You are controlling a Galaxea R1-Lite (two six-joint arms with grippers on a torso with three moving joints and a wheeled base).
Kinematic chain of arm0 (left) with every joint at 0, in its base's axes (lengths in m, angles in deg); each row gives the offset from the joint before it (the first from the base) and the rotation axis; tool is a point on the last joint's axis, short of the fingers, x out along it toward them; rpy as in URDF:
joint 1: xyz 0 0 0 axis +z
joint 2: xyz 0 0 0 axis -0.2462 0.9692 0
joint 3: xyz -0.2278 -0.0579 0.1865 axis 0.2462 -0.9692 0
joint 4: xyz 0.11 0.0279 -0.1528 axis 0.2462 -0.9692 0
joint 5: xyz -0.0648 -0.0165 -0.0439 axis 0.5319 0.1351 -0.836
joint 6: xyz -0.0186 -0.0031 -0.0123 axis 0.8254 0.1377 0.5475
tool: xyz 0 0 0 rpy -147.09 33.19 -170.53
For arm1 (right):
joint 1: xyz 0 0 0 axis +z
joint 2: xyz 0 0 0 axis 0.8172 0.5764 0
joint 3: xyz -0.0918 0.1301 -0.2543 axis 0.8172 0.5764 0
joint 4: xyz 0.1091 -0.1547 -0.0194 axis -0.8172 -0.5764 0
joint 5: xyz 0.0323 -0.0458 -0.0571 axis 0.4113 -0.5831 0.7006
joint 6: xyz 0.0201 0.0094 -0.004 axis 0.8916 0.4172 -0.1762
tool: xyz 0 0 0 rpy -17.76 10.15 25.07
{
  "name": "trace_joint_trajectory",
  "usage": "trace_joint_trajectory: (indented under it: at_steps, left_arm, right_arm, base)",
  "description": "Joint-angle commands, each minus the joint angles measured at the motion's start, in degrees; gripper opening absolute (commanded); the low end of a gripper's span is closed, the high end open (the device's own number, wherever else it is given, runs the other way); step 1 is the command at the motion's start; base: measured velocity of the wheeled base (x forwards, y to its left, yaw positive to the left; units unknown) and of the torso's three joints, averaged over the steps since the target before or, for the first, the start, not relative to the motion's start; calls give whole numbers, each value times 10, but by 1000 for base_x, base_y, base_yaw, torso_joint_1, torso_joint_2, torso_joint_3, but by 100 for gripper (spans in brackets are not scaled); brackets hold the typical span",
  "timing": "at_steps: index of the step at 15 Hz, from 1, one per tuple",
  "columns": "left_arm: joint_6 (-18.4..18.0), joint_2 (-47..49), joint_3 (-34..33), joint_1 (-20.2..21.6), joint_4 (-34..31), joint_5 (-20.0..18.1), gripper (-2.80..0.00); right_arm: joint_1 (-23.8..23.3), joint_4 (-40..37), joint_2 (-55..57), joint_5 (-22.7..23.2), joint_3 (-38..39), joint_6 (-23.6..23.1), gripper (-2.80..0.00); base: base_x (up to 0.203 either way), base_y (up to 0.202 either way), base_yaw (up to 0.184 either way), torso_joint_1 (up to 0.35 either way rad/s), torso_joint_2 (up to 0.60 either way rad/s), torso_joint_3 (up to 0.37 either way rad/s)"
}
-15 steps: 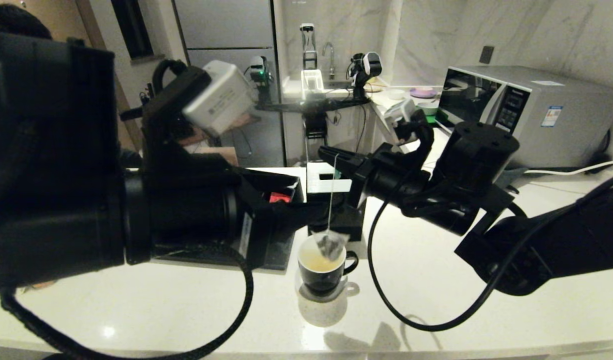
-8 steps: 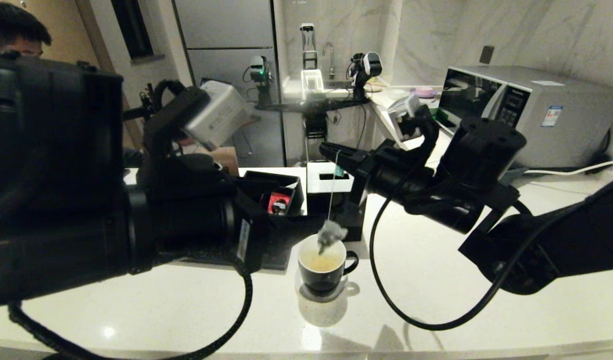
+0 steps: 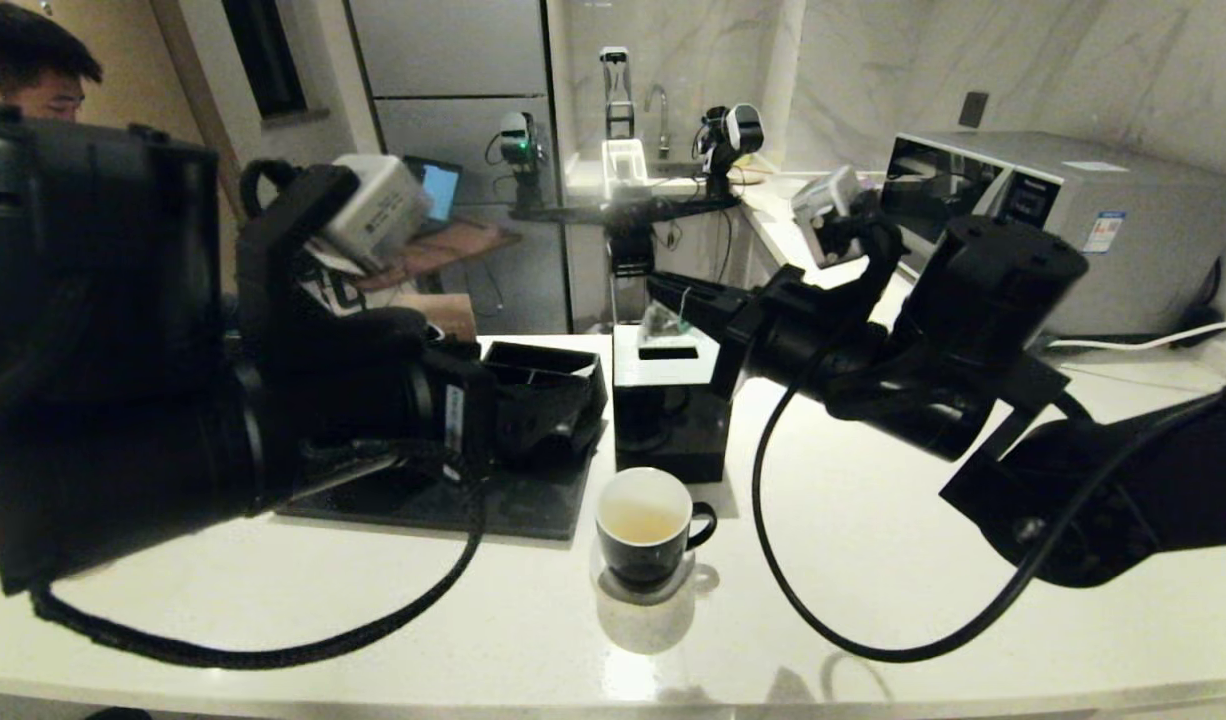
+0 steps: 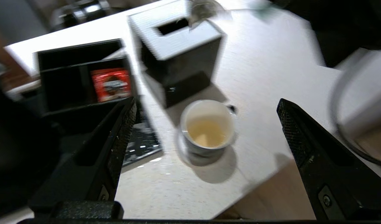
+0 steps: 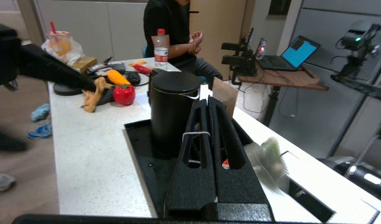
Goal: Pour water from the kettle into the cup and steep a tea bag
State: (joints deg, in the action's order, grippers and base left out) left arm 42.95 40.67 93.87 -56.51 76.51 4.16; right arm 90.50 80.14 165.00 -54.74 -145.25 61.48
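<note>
The black cup (image 3: 645,540) stands on the white counter with pale yellowish water (image 3: 638,520) in it and nothing else. My right gripper (image 3: 658,287) is shut on the tea bag's string, high behind the cup. The tea bag (image 3: 663,320) swings blurred just under its fingertips, above the slotted box. In the right wrist view, the tea bag (image 5: 268,161) hangs beside the shut gripper (image 5: 208,100), and the matte black kettle (image 5: 173,109) stands on the tray behind. My left gripper (image 4: 206,104) is open wide, hovering empty left of and above the cup (image 4: 207,130).
A glossy black box with a white slotted top (image 3: 668,400) stands just behind the cup. A black tray (image 3: 533,505) and an organizer holding a red packet (image 4: 111,84) lie to its left. A microwave (image 3: 1053,220) is at back right. A person (image 5: 178,31) sits beyond the counter.
The right gripper has risen and the tea bag has come up out of the cup to swing near the fingertips over the box. The left gripper has opened and drawn back leftward.
</note>
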Motion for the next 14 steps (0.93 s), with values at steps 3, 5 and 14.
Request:
trace_joint_trajectory:
  at_steps: [3,5,14]
  left_arm:
    - [12,-2,0,58,4,33,0]
    - [20,-5,-1,95,6,36,0]
    - [34,-16,-52,206,7,33,0]
  right_arm:
    - [1,-3,-8,1,-4,-5,-280]
    - [1,-3,-6,1,-4,-5,-280]
    - [12,-1,19,5,12,-4,-280]
  base:
    - [0,0,0,0,0,0]
    - [0,0,0,0,0,0]
    - [0,0,0,0,0,0]
